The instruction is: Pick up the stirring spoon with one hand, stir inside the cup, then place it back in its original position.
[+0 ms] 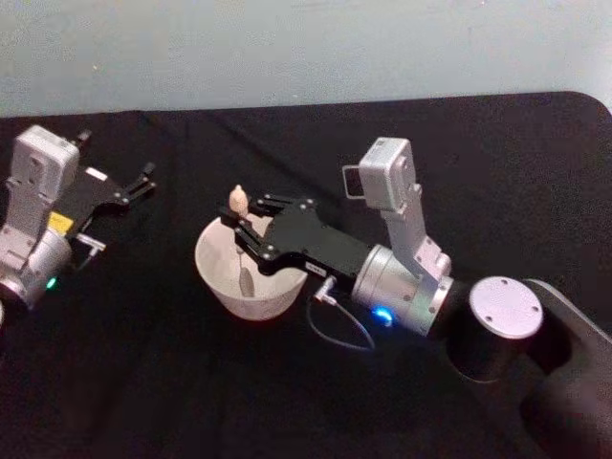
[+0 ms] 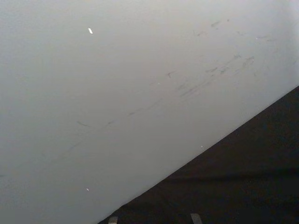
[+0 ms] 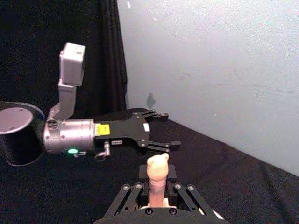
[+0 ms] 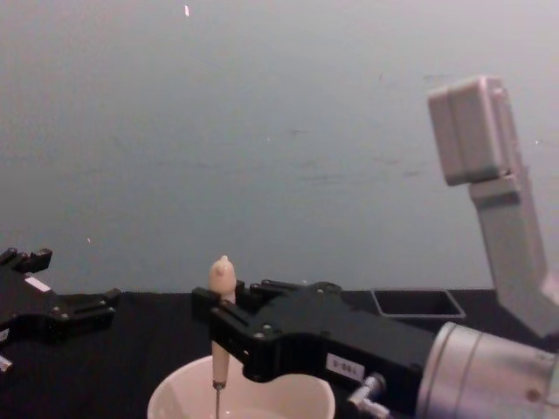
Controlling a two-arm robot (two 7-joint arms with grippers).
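Head view: slim stirring spoon w/ cream-beige handle, small animal-head knob on top and thin metal shaft. It stands near upright, lower end down inside the wide round cream-white cup. The cup sits approx. mid-worktop, a bit left of centre, on the black cloth-covered worktop. Black right gripper on a silver-grey wrist reaches in from the right side, fingers pinched narrow on the handle just under the knob, above the cup rim. Black left gripper lies near the left edge, well apart from the cup.

Left wrist view: pale grey wall & a wedge of black cloth.

Right wrist view: knob pokes up btwn the right gripper's fingers. Left gripper beyond has fingers spread wide and holds nothing.

Chest view: spoon upright, shaft dips below the cup rim. Dark grey square holder sits toward the far edge.
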